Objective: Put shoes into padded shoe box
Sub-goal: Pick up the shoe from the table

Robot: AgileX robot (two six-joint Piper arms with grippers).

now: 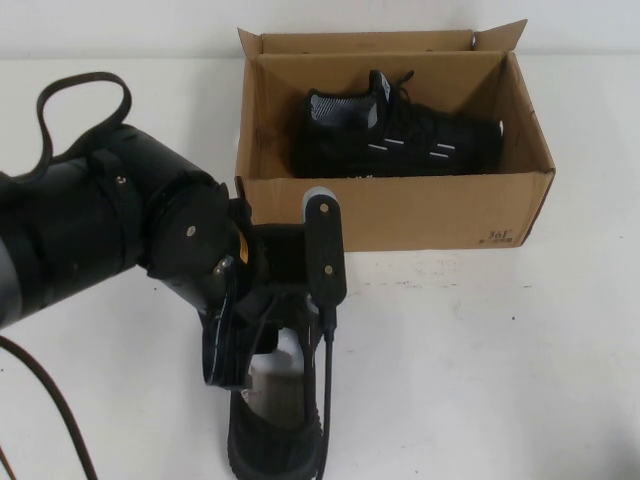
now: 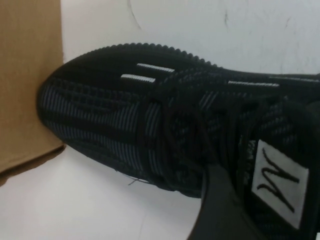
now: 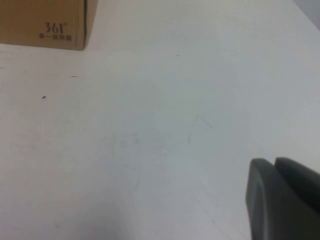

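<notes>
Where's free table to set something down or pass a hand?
Free: table in front of the box, toward the right; right gripper rests on it, and it's bare in its wrist view. Crowded: near-left, where left gripper is at the loose shoe. The box already holds one shoe.

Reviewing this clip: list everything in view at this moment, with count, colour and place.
Shoe box: one, brown cardboard, far centre of table, flaps up.
Sneaker in box: one, black with white dashes, lying inside the box.
Sneaker on table: one, black, near edge, in front of the box, under the left tool.
Table: one, white.
Left tool: black, down over the near sneaker.
Right tool: grey finger part visible only in its wrist view, on bare table.
</notes>
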